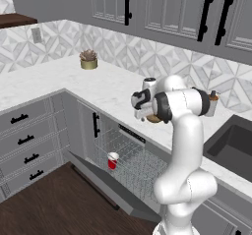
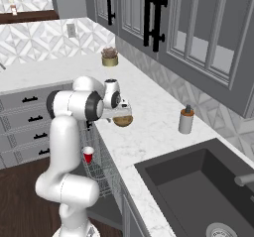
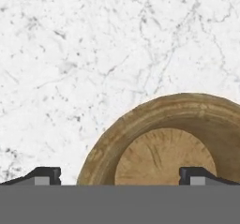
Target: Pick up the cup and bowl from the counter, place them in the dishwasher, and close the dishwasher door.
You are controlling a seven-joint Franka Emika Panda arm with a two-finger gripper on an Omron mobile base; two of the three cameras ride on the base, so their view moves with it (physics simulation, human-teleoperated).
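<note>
The tan wooden bowl [image 3: 164, 138] sits on the white marble counter [image 3: 70, 54] near its front edge, also seen as bowl [image 1: 154, 118] and bowl [image 2: 123, 121]. My gripper [image 3: 120, 176] hangs just above it, open, with the finger tips [image 3: 44, 175] wide apart and the bowl's left rim between them. From the base, the gripper [image 1: 143, 112] and gripper [image 2: 120, 113] point down at the bowl. The red cup [image 1: 112, 160] stands upright in the dishwasher's wire rack [image 1: 135, 158], also visible as cup [image 2: 88, 155]. The dishwasher door [image 1: 103, 182] lies folded down.
A grey soap dispenser [image 2: 186, 120] stands by the dark sink [image 2: 198, 181]. A small potted plant [image 1: 88, 59] sits far back on the counter. Grey drawers [image 1: 24, 140] line the left side, and upper cabinets [image 1: 162, 8] hang above.
</note>
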